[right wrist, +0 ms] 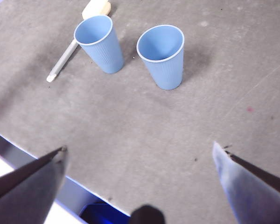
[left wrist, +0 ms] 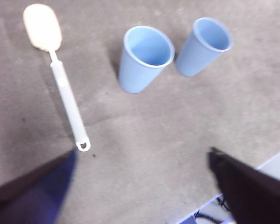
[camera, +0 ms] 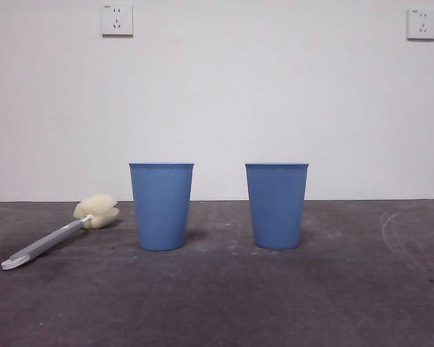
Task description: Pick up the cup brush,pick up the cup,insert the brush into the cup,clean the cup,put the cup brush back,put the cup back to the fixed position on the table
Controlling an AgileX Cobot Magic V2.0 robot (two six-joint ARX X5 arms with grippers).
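The cup brush [camera: 58, 235] lies flat on the table [camera: 217, 303] at the left, its cream sponge head toward the wall. It also shows in the left wrist view [left wrist: 60, 74] and the right wrist view [right wrist: 72, 44]. Two identical blue cups stand upright: the left cup [camera: 161, 206] next to the brush and the right cup [camera: 276, 205]. Both show in the left wrist view [left wrist: 144, 58] [left wrist: 203, 46] and the right wrist view [right wrist: 98, 44] [right wrist: 162, 56]. My left gripper [left wrist: 142, 161] is open and empty above the table's near edge. My right gripper [right wrist: 140, 156] is open and empty there too. Neither shows in the front view.
A white wall with two sockets [camera: 116, 19] [camera: 422, 23] stands behind the table. The table's front edge [right wrist: 46, 170] lies under both grippers.
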